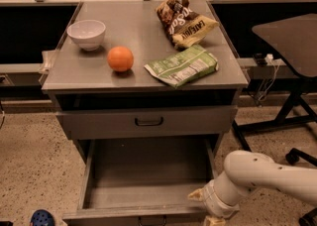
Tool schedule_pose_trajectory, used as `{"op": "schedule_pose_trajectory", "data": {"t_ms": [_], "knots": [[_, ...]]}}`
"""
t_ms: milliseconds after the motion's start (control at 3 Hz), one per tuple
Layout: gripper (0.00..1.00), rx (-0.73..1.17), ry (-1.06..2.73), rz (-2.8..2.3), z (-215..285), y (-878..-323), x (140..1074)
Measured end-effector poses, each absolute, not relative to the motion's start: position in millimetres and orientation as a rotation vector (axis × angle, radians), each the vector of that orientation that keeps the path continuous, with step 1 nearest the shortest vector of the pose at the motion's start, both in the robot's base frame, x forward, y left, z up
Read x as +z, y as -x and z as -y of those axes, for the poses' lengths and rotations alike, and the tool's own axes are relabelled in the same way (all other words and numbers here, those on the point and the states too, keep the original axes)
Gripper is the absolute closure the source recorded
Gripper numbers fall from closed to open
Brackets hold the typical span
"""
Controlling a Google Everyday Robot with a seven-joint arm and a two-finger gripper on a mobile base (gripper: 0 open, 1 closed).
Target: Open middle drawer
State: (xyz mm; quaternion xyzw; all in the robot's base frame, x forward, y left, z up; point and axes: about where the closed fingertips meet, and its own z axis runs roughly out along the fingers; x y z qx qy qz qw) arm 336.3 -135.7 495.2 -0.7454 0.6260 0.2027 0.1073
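The middle drawer [148,180] is a grey metal drawer pulled far out below the cabinet's closed upper drawer [148,122]. Its flat grey interior shows and looks empty. Its low front with a small black bar handle [150,219] lies at the bottom edge of the view. My white arm [262,175] comes in from the right. My gripper [212,214] hangs at the drawer's front right corner, partly cut off by the view's bottom edge.
On the cabinet top [138,31] are a white bowl [86,33], an orange [120,58], a green snack bag [182,65] and a brown chip bag [183,19]. A dark table with black legs [290,36] stands to the right. A blue object [42,217] lies on the floor at bottom left.
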Motion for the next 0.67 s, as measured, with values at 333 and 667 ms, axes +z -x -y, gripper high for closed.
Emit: {"op": "schedule_pose_trajectory", "data": {"t_ms": [333, 667], "knots": [[0.00, 0.537, 2.142, -1.823, 143.9, -349.5, 508.4], [0.00, 0.537, 2.142, -1.823, 143.9, -349.5, 508.4]]}}
